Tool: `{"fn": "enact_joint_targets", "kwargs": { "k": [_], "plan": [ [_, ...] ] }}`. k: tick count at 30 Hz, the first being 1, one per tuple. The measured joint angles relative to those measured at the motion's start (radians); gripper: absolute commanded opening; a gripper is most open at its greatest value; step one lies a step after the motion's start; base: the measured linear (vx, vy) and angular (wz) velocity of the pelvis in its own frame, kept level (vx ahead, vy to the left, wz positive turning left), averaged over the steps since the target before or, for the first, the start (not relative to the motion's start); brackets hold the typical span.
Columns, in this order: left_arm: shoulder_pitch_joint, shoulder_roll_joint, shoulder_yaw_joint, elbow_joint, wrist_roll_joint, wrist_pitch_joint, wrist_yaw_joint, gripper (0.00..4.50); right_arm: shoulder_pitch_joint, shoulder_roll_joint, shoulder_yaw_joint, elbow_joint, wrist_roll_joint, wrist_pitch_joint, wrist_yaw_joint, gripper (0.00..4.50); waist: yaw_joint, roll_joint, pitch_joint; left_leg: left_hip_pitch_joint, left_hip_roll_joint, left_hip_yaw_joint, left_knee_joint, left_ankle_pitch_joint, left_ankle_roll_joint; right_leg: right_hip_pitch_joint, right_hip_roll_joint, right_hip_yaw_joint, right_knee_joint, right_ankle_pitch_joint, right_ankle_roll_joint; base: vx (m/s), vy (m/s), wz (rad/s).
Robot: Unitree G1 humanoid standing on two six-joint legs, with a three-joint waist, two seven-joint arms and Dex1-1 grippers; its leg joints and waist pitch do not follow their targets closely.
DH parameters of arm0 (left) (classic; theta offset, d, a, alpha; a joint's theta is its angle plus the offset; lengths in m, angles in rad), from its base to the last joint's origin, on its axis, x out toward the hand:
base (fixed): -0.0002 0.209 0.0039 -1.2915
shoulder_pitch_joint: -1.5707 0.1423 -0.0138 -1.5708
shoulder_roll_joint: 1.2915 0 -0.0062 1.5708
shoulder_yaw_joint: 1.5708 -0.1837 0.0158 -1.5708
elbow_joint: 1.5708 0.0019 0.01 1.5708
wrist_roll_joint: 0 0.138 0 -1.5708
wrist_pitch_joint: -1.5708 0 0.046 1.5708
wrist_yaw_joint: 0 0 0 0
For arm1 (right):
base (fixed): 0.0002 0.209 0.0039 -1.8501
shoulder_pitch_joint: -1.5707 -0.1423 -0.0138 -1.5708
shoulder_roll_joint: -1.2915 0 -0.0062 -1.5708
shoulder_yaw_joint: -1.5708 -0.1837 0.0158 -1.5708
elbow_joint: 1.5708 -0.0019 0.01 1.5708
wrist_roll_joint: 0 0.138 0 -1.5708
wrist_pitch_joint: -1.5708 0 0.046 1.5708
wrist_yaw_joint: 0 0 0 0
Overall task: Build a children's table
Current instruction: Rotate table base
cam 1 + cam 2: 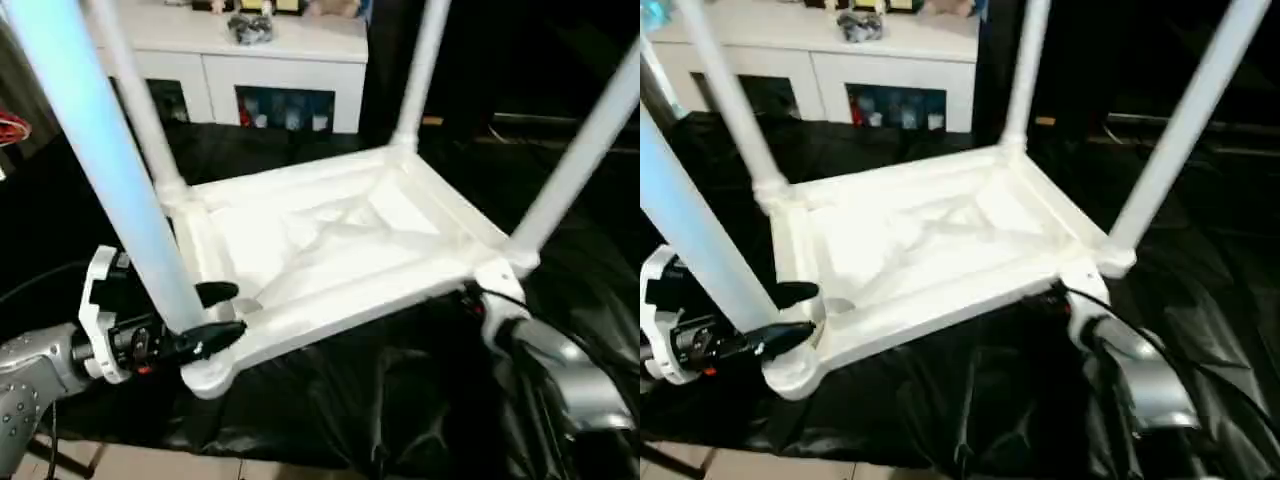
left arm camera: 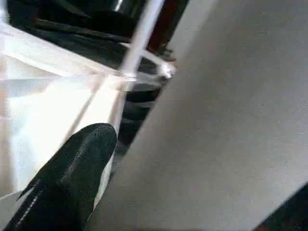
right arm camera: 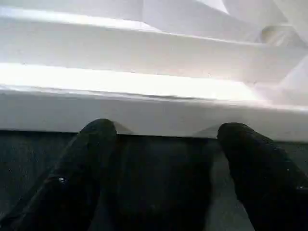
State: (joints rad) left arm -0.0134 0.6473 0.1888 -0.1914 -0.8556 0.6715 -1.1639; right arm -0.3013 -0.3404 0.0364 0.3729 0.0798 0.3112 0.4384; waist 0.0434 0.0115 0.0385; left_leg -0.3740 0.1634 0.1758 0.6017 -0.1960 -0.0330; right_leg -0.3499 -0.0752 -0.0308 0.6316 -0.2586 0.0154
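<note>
While the children's table (image 1: 340, 245) lies upside down on the black sheet (image 1: 380, 400) with four legs up, I see my left gripper (image 1: 222, 313) straddling the near-left leg (image 1: 120, 190), fingers apart, right gripper (image 3: 159, 159) spread wide at the tabletop's edge, holding nothing.

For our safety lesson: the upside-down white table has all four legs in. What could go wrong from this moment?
1. The left gripper has its jaws around the near-left white tapered leg; pulling sideways could lever that leg in its round corner socket.
2. The right gripper, jaws open at the white plastic tabletop's rim, could push the table across the black sheet.
</note>
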Motion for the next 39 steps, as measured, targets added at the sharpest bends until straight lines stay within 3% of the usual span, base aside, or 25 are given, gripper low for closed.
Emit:
{"fn": "enact_joint_targets", "kwargs": {
  "k": [4,8,15,21,28,39],
  "plan": [
    [-0.006,-0.054,-0.049,-0.055,-0.048,0.051,0.025,4.45,-0.060,0.062,0.049,0.043,-0.009,-0.043,0.023,3.88,-0.012,0.000,0.000,0.000,0.001,0.000,0.000,0.000,0.000,0.000,0.001,0.000,0.000,0.000,0.000,0.000,0.000,0.00],
    [-0.008,-0.089,-0.087,-0.081,-0.065,0.074,0.044,4.45,-0.104,0.097,0.092,0.088,-0.012,-0.078,0.055,3.88,-0.011,0.000,0.000,0.000,0.003,0.000,0.000,0.000,-0.001,0.000,0.002,-0.001,0.000,0.000,0.000,0.000,0.000,0.00],
    [-0.036,-0.163,-0.157,-0.109,-0.088,0.105,0.085,4.45,-0.169,0.138,0.120,0.177,-0.040,-0.127,0.095,3.88,-0.008,-0.005,0.003,0.000,0.003,0.000,0.000,0.001,-0.002,0.000,0.002,-0.001,0.000,0.000,0.000,0.000,0.000,0.00],
    [-0.174,-0.277,-0.231,0.000,0.007,0.020,0.109,4.45,-0.213,0.181,0.130,0.274,-0.043,-0.171,0.137,3.88,-0.006,-0.015,0.009,0.001,0.005,0.000,0.000,0.004,-0.005,0.001,0.002,-0.005,0.001,0.002,-0.003,0.000,0.000,0.00],
    [-0.279,-0.355,-0.306,0.081,0.071,-0.011,0.113,4.45,-0.232,0.193,0.118,0.339,-0.041,-0.199,0.161,3.88,-0.006,-0.016,0.010,-0.001,0.007,0.000,0.000,0.004,-0.006,0.000,0.002,-0.007,0.000,0.002,-0.003,0.000,0.000,0.00],
    [-0.398,-0.531,-0.418,0.276,0.263,-0.234,0.146,4.45,-0.232,0.179,0.069,0.362,-0.039,-0.217,0.160,3.88,-0.009,-0.014,0.010,-0.001,0.007,0.000,0.000,0.004,-0.005,0.000,0.002,-0.008,-0.001,0.002,-0.003,0.000,0.000,0.00]
  ]
}}
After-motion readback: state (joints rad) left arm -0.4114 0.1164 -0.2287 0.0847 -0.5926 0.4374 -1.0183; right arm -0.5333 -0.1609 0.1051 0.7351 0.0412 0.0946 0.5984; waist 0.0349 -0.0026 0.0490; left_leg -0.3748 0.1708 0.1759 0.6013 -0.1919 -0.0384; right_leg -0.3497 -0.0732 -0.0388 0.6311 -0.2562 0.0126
